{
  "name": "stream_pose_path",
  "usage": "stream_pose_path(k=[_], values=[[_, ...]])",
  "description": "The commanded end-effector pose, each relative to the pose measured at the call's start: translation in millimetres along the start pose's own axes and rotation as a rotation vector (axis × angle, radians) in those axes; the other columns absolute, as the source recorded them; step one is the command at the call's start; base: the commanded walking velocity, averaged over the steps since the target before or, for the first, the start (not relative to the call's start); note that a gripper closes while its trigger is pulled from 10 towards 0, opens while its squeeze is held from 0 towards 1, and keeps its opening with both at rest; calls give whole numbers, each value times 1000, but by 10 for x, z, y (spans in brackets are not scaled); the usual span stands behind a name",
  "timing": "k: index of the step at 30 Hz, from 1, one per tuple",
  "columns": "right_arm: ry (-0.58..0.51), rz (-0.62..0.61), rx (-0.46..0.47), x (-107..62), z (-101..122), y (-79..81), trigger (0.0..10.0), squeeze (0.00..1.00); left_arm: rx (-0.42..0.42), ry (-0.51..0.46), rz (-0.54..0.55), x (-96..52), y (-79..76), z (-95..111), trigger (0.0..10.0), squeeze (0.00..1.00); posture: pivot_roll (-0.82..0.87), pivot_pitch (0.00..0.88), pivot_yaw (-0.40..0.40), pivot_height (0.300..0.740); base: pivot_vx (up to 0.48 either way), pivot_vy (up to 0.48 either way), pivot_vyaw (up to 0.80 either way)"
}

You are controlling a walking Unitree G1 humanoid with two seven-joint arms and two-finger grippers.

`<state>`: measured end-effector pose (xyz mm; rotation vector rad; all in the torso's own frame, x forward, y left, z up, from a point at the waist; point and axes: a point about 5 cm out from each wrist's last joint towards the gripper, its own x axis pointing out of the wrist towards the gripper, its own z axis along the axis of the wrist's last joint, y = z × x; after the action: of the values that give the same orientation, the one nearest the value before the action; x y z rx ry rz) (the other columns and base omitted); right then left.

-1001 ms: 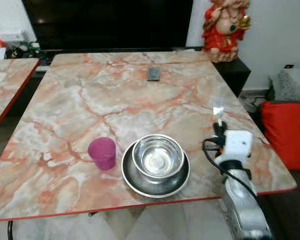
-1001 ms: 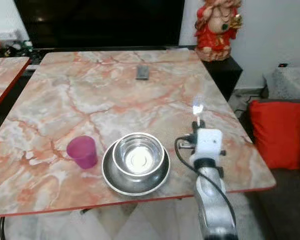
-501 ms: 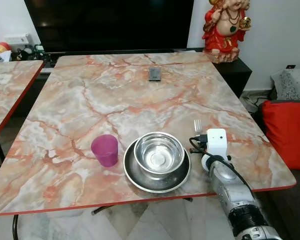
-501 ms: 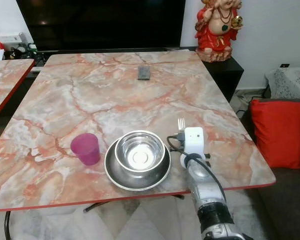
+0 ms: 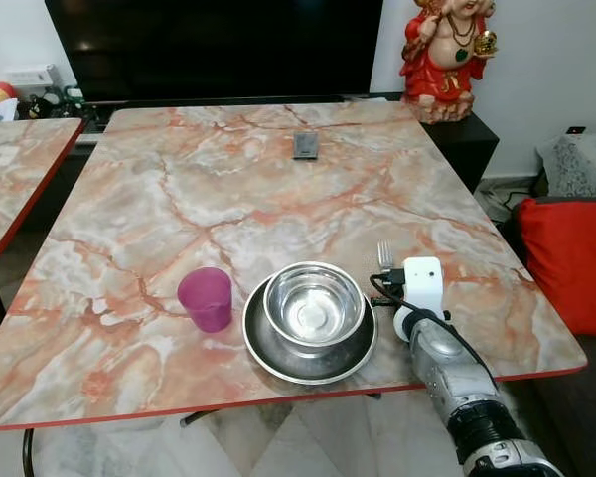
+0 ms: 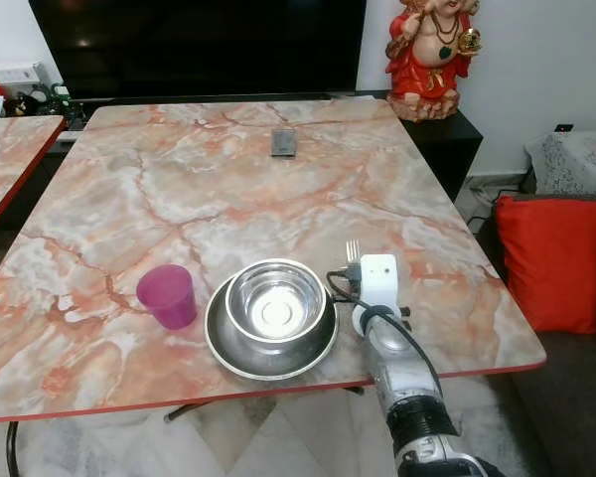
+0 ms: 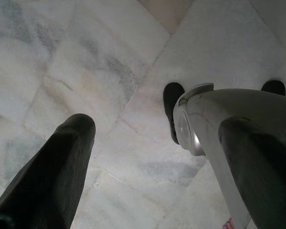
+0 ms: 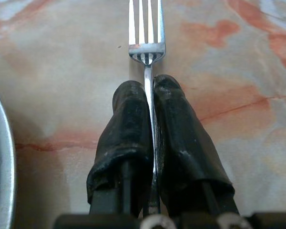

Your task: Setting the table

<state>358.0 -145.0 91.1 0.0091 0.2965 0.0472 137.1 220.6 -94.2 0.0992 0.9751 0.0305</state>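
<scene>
Item: steel fork (image 8: 147, 47), pinched by its handle between the pressed-together fingers (image 8: 126, 129) of the right gripper (image 8: 150, 95), low over the marble table (image 5: 179, 189) just right of the steel bowl (image 5: 313, 308) that is nested in a steel plate (image 5: 278, 360), with a pink cup (image 5: 206, 298) to their left; its long axis runs along the fingers, tines aimed toward the table's far edge. Risk, as I judge it: the thin handle could twist or skid on release, leaving the fork crooked or knocking the plate's rim. Left gripper (image 7: 148, 157): spread, hanging idle above the floor tiles (image 7: 86, 57).
</scene>
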Motion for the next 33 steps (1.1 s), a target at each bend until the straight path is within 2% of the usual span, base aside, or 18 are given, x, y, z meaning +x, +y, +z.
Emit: stream_pose_path(k=[1, 7, 14, 24, 25, 27, 28, 33], values=[[-6, 3, 2, 20, 25, 13, 10000, 0, 14, 35, -7, -25, -2, -100, 10000, 0, 2, 116, -5, 740, 0, 0, 0], [1, 5, 11, 44, 7, 34, 10000, 0, 16, 35, -6, -22, -16, -98, 10000, 0, 9, 114, -4, 740, 0, 0, 0], [6, 30, 31, 59, -34, 102, 10000, 0, 20, 24, -14, 1, -101, -50, 10000, 0, 11, 113, -3, 740, 0, 0, 0], [5, 20, 31, 66, -53, 82, 10000, 0, 20, 9, -3, 37, -19, 90, 10000, 0, 17, 111, -3, 740, 0, 0, 0], [4, 18, 30, 68, -54, 80, 10000, 239, 20, 8, -3, 37, -19, 93, 10000, 0, 15, 113, -4, 740, 0, 0, 0], [4, 17, 29, 68, -54, 78, 10000, 247, 20, 8, -3, 36, -19, 89, 10000, 0, 15, 113, -4, 740, 0, 0, 0], [2, 16, 28, 70, -51, 75, 10000, 447, 20, 10, -3, 27, -14, 62, 10000, 0, 14, 113, -4, 740, 0, 0, 0], [-3, 11, 29, 73, -44, 63, 10000, 412, 18, 12, -2, 17, -2, 34, 10000, 0, 15, 114, -5, 740, 0, 0, 0]])
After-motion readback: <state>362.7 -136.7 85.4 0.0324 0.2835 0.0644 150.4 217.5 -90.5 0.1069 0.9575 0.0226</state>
